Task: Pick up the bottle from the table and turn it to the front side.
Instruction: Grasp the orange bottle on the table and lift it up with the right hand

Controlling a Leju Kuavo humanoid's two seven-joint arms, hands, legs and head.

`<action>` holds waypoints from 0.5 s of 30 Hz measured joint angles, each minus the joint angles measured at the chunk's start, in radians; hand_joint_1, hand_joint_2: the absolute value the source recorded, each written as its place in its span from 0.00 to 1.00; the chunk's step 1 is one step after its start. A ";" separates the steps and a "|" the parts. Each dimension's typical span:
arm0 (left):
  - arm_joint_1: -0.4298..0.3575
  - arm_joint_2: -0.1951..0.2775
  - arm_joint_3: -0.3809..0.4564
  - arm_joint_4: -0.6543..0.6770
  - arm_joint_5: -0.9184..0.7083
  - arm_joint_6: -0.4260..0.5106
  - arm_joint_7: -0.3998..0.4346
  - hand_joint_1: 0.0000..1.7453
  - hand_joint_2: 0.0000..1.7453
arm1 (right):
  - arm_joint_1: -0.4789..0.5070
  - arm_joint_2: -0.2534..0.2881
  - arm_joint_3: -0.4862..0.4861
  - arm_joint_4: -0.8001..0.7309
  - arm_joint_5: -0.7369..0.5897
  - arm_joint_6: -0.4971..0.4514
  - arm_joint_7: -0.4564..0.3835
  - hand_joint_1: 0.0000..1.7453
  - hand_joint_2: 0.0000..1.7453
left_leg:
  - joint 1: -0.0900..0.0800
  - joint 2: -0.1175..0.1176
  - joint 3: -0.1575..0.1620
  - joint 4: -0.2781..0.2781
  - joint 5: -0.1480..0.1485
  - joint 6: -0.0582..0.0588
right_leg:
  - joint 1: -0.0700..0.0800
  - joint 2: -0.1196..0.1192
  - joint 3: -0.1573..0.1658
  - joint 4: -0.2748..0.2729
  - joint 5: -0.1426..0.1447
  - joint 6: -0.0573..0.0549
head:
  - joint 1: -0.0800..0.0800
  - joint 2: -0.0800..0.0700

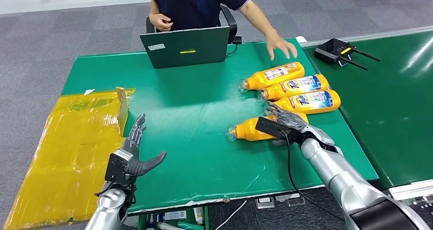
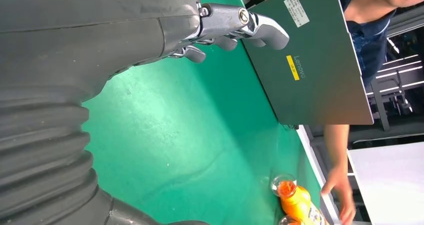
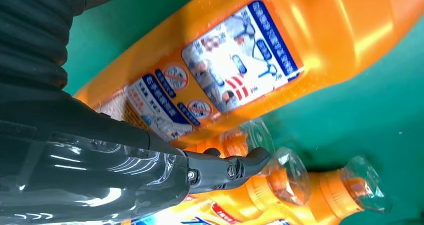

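Head view: the right hand (image 1: 286, 121) sits right over the near bottle (image 1: 247, 130), which lies flat on the green surface (image 1: 194, 112), cap toward the robot's left, long axis running side to side. Right wrist view shows its back label up, so the front faces down. Fingers look draped over the body, but they have not closed on it. The left hand (image 1: 134, 156) hovers well apart, open, fingers spread and holding nothing. Three more bottles (image 1: 296, 87) lie just behind, tight quarters there; open room lies toward the laptop (image 1: 185, 47). A person's hand (image 1: 280, 45) hovers near the far bottles.
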 joint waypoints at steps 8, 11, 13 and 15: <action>0.002 0.002 0.000 0.000 0.001 0.002 0.000 0.00 1.00 | 0.010 0.016 0.016 0.017 -0.017 0.004 -0.003 0.00 1.00 | 0.000 0.000 0.000 0.000 0.000 0.000 | 0.000 0.000 0.000 0.000 0.000 0.000 | 0.000 0.000; 0.002 0.002 0.000 0.000 0.002 0.005 0.000 0.00 1.00 | 0.010 0.021 0.021 0.021 -0.021 0.003 0.001 0.00 1.00 | 0.000 0.000 0.001 0.000 0.000 0.000 | 0.000 0.000 0.000 0.000 0.000 0.000 | 0.000 0.000; 0.003 0.002 0.000 0.000 0.002 0.006 0.000 0.00 1.00 | 0.010 0.022 0.021 0.021 -0.025 -0.001 0.007 0.00 1.00 | 0.000 0.000 0.001 0.000 0.000 0.000 | 0.000 0.000 0.001 0.000 0.000 0.000 | 0.000 0.000; 0.003 0.002 0.000 0.000 0.002 0.006 0.000 0.00 1.00 | 0.010 0.022 0.022 0.021 -0.028 -0.005 0.013 0.00 1.00 | 0.000 0.000 0.001 0.000 0.000 0.000 | 0.000 0.000 0.001 0.000 0.000 0.000 | 0.000 0.000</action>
